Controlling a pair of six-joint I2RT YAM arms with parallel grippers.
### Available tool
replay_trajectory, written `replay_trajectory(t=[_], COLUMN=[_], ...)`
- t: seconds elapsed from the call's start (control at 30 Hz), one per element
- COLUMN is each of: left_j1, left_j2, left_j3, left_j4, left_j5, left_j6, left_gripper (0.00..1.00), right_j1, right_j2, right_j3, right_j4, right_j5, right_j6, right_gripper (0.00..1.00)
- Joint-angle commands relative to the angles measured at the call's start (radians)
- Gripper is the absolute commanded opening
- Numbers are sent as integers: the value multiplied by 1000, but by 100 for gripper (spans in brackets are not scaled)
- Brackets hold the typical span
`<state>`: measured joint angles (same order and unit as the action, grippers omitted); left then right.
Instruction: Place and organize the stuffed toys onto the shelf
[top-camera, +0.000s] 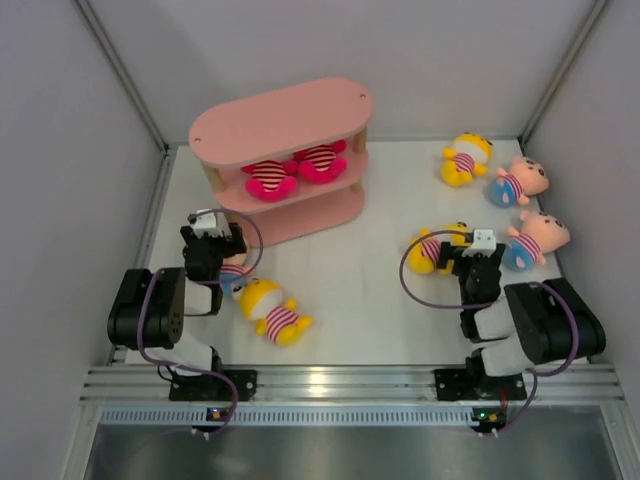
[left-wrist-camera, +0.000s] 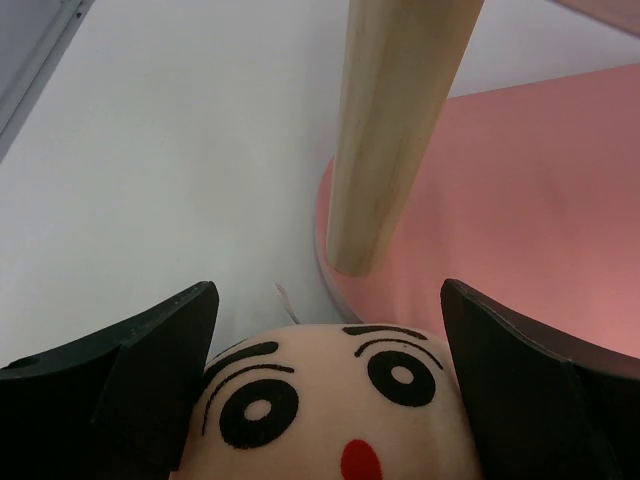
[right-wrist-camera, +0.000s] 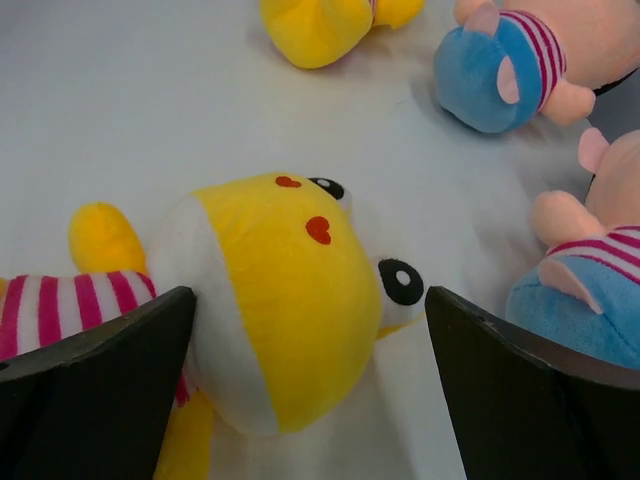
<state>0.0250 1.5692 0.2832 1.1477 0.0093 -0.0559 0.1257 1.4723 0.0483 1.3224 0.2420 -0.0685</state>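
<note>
The pink three-tier shelf (top-camera: 280, 125) stands at the back left; two striped toys (top-camera: 270, 178) lie on its middle board. My left gripper (top-camera: 215, 245) is just in front of the shelf, open, with its fingers on either side of the head of a peach-headed doll (left-wrist-camera: 330, 400). The shelf's wooden post (left-wrist-camera: 395, 130) and bottom board (left-wrist-camera: 520, 220) are close ahead. My right gripper (top-camera: 480, 255) is open, its fingers (right-wrist-camera: 100, 380) on either side of a yellow doll's head (right-wrist-camera: 290, 300) that lies on the table.
Another yellow doll (top-camera: 272, 312) lies near the left arm. At the back right lie a yellow doll (top-camera: 465, 158) and a peach-headed doll (top-camera: 518, 182). A third peach-headed doll (top-camera: 535, 238) lies just right of my right gripper. Grey walls enclose the table.
</note>
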Motion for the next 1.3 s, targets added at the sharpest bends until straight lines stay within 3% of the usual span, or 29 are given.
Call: replay_trajectory(t=[0.0,0.07,0.13,0.17,0.2,0.3,0.33,0.37,0.43,0.63,0.83,1.03,1.27], left_j1=[-5,-7,-5,-5,-7,-5,-2,3,4,13,13,15,15], left_j2=[12,12,12,12,12,-27,-61,-128,-170,-311,-374,-414,-437], left_j3=[19,19,19,19,19,19,34,98,172,234,420,568,648], left_j4=[-8,-8,-9,-8,-9,-40,-99,-299,-463,-767,-1304,-1664,-1881], left_j5=[1,1,1,1,1,-38,-52,-54,-48,-19,-25,-14,-37], left_j6=[7,7,7,7,7,-11,-19,-19,37,158,249,278,330], left_gripper=[99,99,99,99,99,99,99,99,99,98,97,96,91], right_j1=[-11,9,25,25,23,23,23,25,25,32,80,137,239], right_j2=[-102,-237,-534,-628,-735,-787,-781,-770,-728,-627,-452,-271,-127], right_j3=[-27,-44,5,135,207,450,503,595,680,659,714,746,786], right_j4=[249,157,-286,-507,-851,-1209,-1399,-1490,-1662,-1691,-1715,-1695,-1631], right_j5=[11,70,86,48,37,-6,-9,-29,-76,-202,-120,-41,-79], right_j6=[-1,-7,94,131,178,266,292,314,364,504,498,451,366], right_gripper=[99,99,100,99,99,99,99,99,94,87,87,88,88])
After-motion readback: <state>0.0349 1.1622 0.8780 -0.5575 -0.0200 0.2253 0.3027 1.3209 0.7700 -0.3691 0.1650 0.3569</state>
